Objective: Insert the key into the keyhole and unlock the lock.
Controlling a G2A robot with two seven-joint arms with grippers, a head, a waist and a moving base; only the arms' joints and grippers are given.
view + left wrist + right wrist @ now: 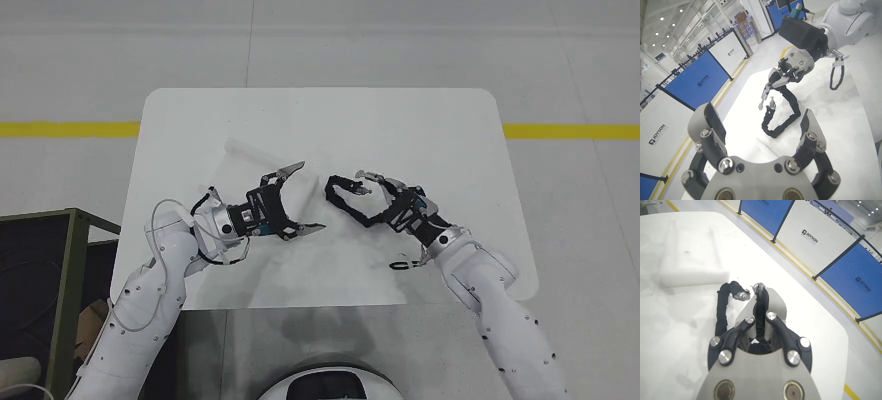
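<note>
Chain lock (792, 98) sags onto the table (420, 120) from my right gripper (759, 298), clamped on one end, key (760, 107) dangling, while my left gripper (310, 197) hovers nearby, wide open.

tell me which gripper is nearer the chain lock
Right. The right gripper is shut on one end of the chain lock. The left gripper is open and apart from it, on the other side of its loop.
</note>
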